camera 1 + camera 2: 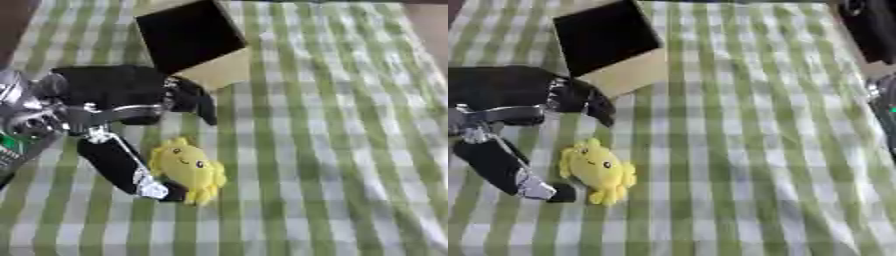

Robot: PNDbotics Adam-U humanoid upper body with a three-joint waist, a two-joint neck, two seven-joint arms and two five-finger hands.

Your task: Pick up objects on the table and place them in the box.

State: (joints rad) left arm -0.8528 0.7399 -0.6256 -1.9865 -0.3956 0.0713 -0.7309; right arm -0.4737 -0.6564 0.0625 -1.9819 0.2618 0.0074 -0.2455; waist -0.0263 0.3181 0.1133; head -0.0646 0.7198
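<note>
I see the surface [350,150] w/ a green-and-white checked cloth covering nearly the whole view. Brownish floor strip [429,30] at far right edge, another at top left. Soft, even light.

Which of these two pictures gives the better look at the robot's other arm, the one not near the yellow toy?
The right eye view. There the right arm shows as dark parts along the right edge, from the upper corner downward, though its hand cannot be made out. The left eye view shows nothing of it, only the left hand by the yellow plush toy.
</note>
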